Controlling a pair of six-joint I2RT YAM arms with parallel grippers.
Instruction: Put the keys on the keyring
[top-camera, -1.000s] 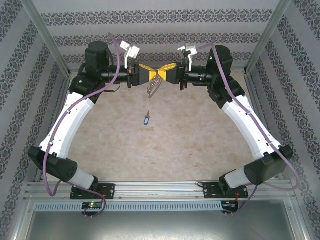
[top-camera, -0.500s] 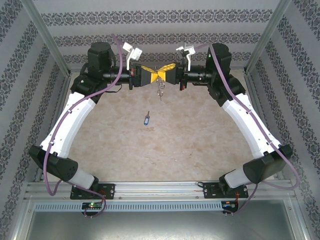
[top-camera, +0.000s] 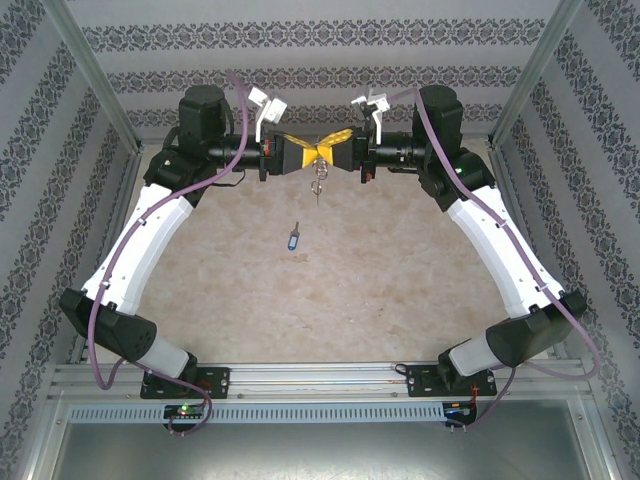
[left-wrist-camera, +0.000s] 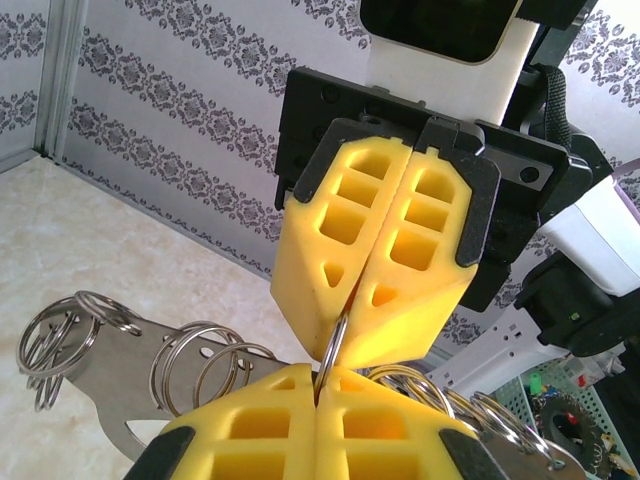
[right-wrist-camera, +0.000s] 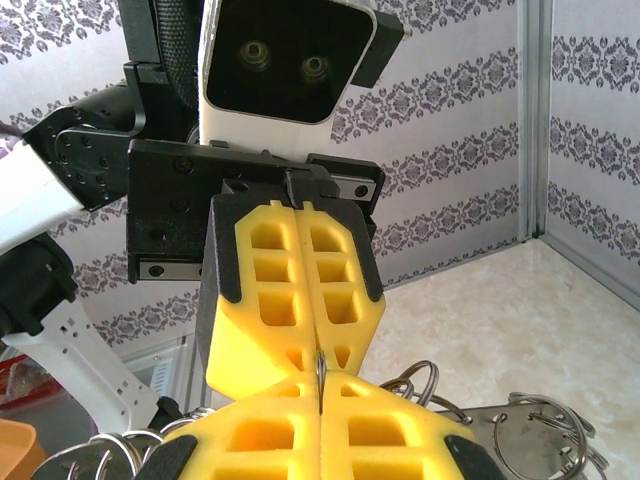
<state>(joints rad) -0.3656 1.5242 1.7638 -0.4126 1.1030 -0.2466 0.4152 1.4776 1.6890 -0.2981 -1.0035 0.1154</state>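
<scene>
1. Two grippers meet tip to tip. The left gripper (top-camera: 306, 155) has just finished closing. It and the right gripper (top-camera: 334, 154) now both have their jaws closed, each pinching the keyring's wire.
2. One table (top-camera: 400, 290) lies well below both grippers.
3. One keyring (top-camera: 319, 184). A second ago it slanted toward the left gripper's side; now it hangs straight down beneath the meeting fingertips. The two-handed hold looks secure, but I judge that neither gripper is free to fetch anything.
4. Several split rings (left-wrist-camera: 185, 360) are strung on either side of the left gripper. They overlap too much to count exactly.
5. One blue-headed key (top-camera: 292, 238) lies on the table, well below the grippers and slightly to the left gripper's side. It is not yet on the keyring.
</scene>
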